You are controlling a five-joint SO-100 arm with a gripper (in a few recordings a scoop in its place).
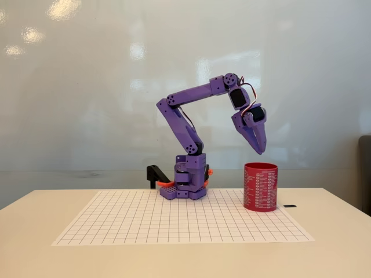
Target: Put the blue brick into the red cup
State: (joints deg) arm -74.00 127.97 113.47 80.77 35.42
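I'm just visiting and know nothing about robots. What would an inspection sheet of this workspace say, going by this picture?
Surface: pale table with a white grid sheet laid flat on it.
Job's things: red cup stands upright at the sheet's right rear corner; the blue brick cannot be made out.
Clutter: a small dark object lies on the table just right of the cup; too small to identify.
Grippers: the purple arm's gripper points down, just above the cup's rim; fingers look closed together, whether they hold anything cannot be told.
Cables: thin wires loop near the wrist joint.
Surroundings: glossy pale wall with light reflections; black clamp and orange part beside the arm's base; dark shape at the right edge.
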